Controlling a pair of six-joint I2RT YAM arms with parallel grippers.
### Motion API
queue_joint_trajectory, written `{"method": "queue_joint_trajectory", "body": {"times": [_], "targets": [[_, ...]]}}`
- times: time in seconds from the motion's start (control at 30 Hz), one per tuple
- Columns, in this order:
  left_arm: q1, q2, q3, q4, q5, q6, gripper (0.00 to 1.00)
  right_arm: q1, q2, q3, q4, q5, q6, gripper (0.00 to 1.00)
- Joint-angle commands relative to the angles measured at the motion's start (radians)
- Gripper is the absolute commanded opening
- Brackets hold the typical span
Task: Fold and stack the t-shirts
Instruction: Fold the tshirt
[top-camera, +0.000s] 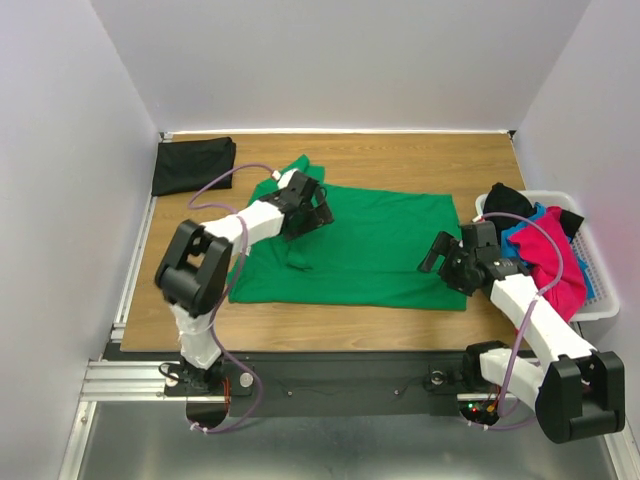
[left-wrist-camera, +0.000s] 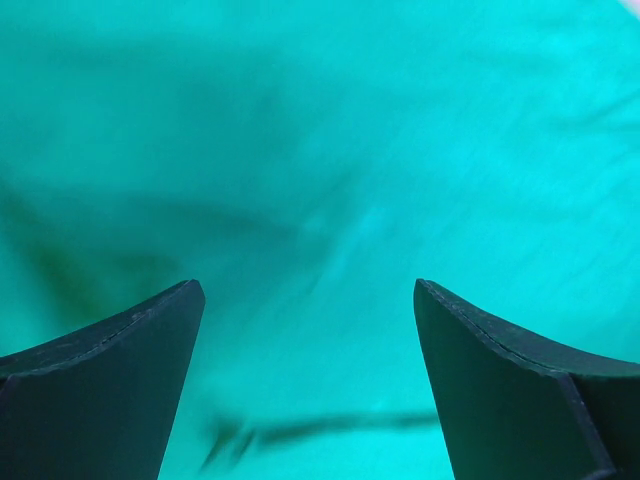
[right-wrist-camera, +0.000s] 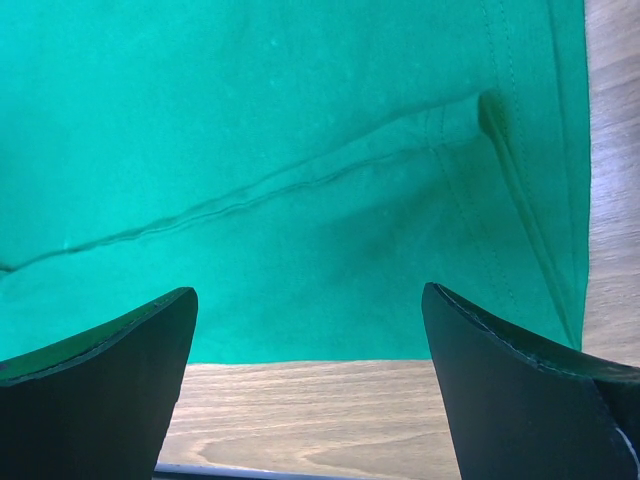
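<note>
Currently, the green t-shirt (top-camera: 385, 245) lies spread flat beneath both grippers. Left gripper (top-camera: 318, 213): jaws wide apart, empty, cloth directly below. Right gripper (top-camera: 440, 256): jaws wide apart, empty, shirt's hem edge below.

1. Desk (top-camera: 400, 160): rectangular, with a light brown wood-grain top.
2. Basket (top-camera: 598, 262): white plastic, rectangular, with slotted walls; sits at the desk's right edge, around the middle of that edge.
3. Rail (top-camera: 120, 382): silver slotted aluminium, runs along the desk's left edge and beside its near-left corner.
4. Wall panels (top-camera: 350, 60): plain white, standing along the desk's far, left and right edges.
</note>
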Motion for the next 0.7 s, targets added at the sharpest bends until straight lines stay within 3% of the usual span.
{"method": "queue_joint_trajectory", "body": {"times": [0.0, 0.1, 0.33, 0.53, 0.67], "targets": [[-0.005, 0.089, 0.167, 0.02, 0.043, 0.1, 0.98, 0.006, -0.03, 0.015, 0.008, 0.013, -0.015, 1.0], [-0.02, -0.024, 0.133, 0.016, -0.037, 0.096, 0.98, 0.006, -0.039, 0.01, 0.009, 0.005, -0.018, 1.0], [-0.022, -0.359, -0.126, -0.087, -0.186, 0.027, 0.99, 0.005, -0.028, 0.007, 0.009, 0.01, -0.028, 1.0], [-0.022, -0.494, -0.341, -0.032, -0.107, -0.037, 0.98, 0.006, -0.034, 0.004, 0.008, 0.019, -0.028, 1.0], [-0.023, -0.488, -0.437, 0.058, -0.057, -0.056, 0.98, 0.005, -0.039, -0.002, 0.009, 0.019, -0.028, 1.0]]}}
